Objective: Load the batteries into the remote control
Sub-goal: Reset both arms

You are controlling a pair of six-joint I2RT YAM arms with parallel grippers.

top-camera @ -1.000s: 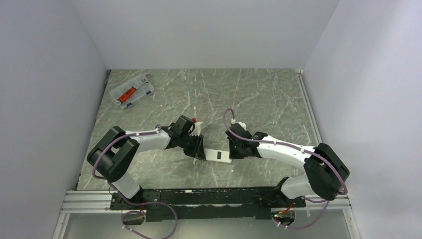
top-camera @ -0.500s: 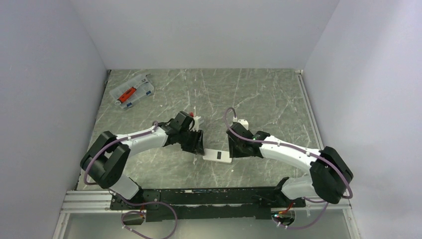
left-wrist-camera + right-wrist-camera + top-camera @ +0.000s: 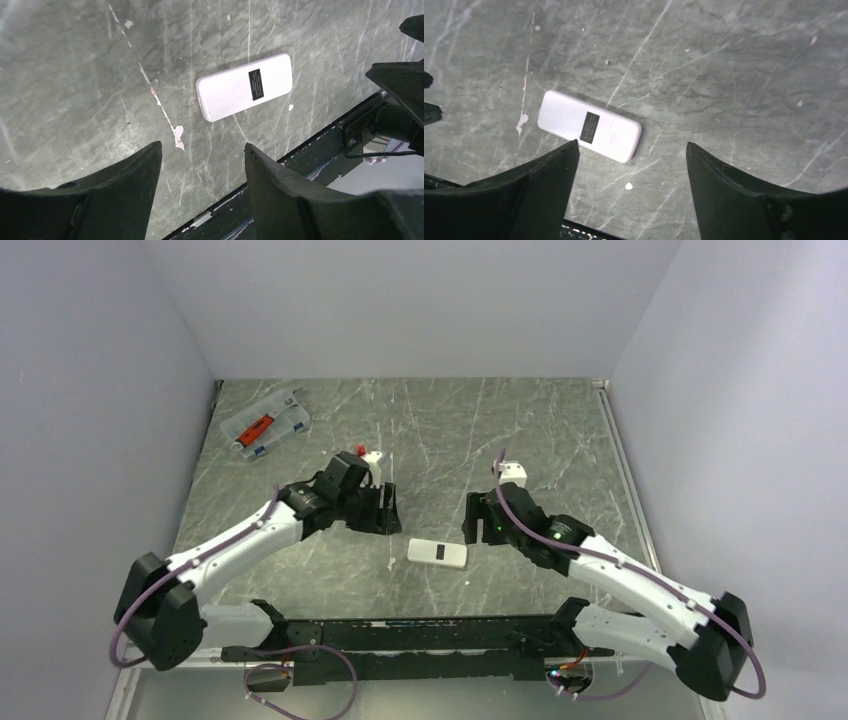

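The remote control [image 3: 437, 553] lies flat on the table, white back up with a dark label, near the front edge between both arms. It also shows in the left wrist view as the remote control [image 3: 244, 87] and in the right wrist view as the remote control [image 3: 589, 126]. My left gripper [image 3: 385, 510] hovers just left and behind it, open with nothing between its fingers [image 3: 135, 180]. My right gripper [image 3: 472, 524] sits just to its right, open and empty too, fingers [image 3: 719, 175] spread wide. The batteries are out of view.
A clear plastic organiser case [image 3: 265, 424] with a red tool inside lies at the back left. The black base rail [image 3: 420, 632] runs along the near edge. Grey walls close in left, right and behind.
Both grippers have let go of the remote, opened, and pulled back and apart from it; the left arm swung out to the left, the right arm to the right. The remote stays put.
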